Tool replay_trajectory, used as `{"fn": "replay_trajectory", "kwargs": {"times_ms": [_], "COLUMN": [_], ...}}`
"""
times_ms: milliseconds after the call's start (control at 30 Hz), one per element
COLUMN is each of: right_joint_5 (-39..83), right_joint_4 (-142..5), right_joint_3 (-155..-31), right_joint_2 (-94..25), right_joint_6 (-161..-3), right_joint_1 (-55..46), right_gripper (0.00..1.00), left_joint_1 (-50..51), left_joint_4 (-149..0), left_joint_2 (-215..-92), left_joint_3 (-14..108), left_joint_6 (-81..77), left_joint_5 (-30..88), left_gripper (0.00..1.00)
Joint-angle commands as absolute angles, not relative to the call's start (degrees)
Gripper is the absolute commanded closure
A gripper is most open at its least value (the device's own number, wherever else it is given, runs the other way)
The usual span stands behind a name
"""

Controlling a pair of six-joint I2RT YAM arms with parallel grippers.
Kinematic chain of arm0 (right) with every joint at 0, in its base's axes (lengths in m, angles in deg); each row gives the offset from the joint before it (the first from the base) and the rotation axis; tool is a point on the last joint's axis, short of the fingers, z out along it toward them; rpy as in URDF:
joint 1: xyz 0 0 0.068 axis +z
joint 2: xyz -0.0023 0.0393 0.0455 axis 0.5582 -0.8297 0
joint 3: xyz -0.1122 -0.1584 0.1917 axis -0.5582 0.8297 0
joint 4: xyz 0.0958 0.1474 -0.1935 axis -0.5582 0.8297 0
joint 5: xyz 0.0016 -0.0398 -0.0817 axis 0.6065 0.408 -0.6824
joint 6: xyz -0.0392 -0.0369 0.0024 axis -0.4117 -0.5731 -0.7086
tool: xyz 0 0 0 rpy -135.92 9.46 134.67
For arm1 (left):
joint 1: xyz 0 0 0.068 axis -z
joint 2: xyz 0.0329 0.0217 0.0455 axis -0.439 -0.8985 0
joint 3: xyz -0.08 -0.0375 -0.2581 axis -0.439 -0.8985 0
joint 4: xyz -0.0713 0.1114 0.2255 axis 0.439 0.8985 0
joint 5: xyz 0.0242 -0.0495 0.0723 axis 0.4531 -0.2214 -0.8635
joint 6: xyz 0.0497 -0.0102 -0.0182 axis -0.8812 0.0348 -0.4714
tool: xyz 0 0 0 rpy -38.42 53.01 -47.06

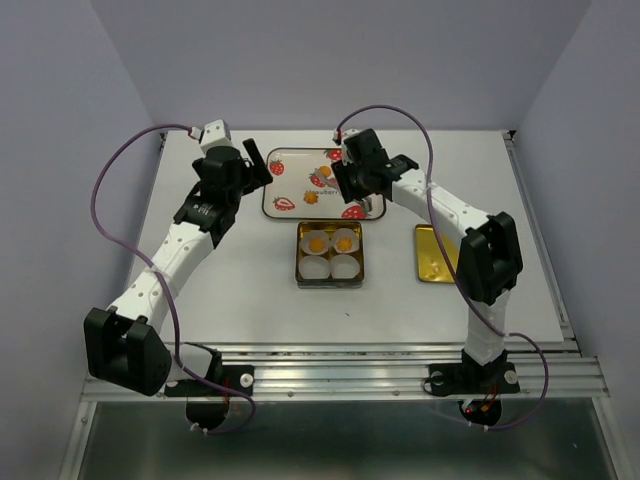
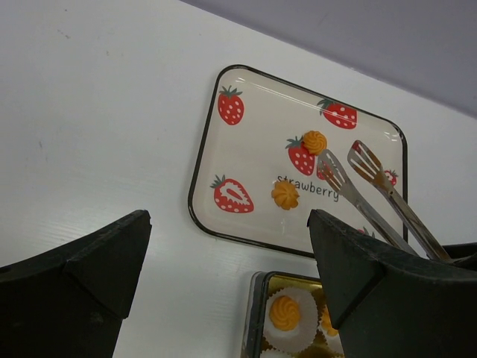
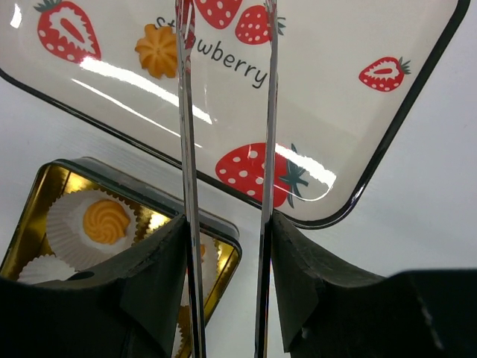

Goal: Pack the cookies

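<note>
The right gripper [image 3: 227, 231] clamps metal tongs [image 3: 187, 149] between its fingers, a cookie [image 3: 157, 50] just left of their tips. The left gripper's [image 2: 229, 222] fingers are spread wide, with the tray [image 2: 257, 142] beyond them.

The tongs [image 3: 190, 149] run off the right wrist view's top edge, tips unseen. The tin [image 2: 257, 313] is cut by the left wrist view's bottom edge, one cookie [image 2: 326, 319] half behind the claw on the right.

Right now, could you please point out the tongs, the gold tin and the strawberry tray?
tongs [image 2: 334, 173]: left wrist view, one slotted head.
gold tin [image 3: 31, 224]: right wrist view, inner gold wall.
strawberry tray [image 2: 264, 119]: left wrist view, bare cream surface.
</note>
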State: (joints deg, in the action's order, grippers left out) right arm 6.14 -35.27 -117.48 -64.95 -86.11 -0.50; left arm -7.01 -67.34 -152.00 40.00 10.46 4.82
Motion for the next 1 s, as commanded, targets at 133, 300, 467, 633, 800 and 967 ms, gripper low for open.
{"fn": "replay_trajectory", "kwargs": {"times_ms": [133, 300, 467, 633, 800, 967], "right_joint_5": [7.7, 8.4, 7.4, 7.4, 8.5, 10.4], "right_joint_4": [-38.8, -38.8, -38.8, -38.8, -38.8, -38.7], "right_joint_3": [-122.3, -124.3, -126.7, -128.1, -129.4, -130.6], "right_joint_2": [-68.0, -71.2, -73.7, -75.6, -77.1, -78.5], "right_joint_6": [-87.7, -87.5, -87.1, -86.5, -86.3, -86.8], "right_joint_1": [-1.9, -2.5, -3.0, -3.5, -4.0, -4.0], "right_gripper": [0.48, 0.47, 0.47, 0.46, 0.46, 0.45], "left_joint_1": [-7.1, -7.1, -7.1, -7.1, -7.1, -7.1], "left_joint_4": [-69.9, -69.6, -69.4, -69.2, -68.6, -68.5], "left_joint_2": [-153.2, -154.3, -155.0, -155.7, -156.8, -157.6], "left_joint_3": [42.7, 43.1, 43.5, 43.7, 44.6, 45.0], "left_joint_6": [9.9, 9.8, 9.8, 9.8, 10.0, 10.4], "left_joint_5": [6.1, 6.2, 6.0, 5.5, 5.1, 4.9], "left_gripper": [0.01, 0.01, 0.01, 0.01, 0.01, 0.01]}}
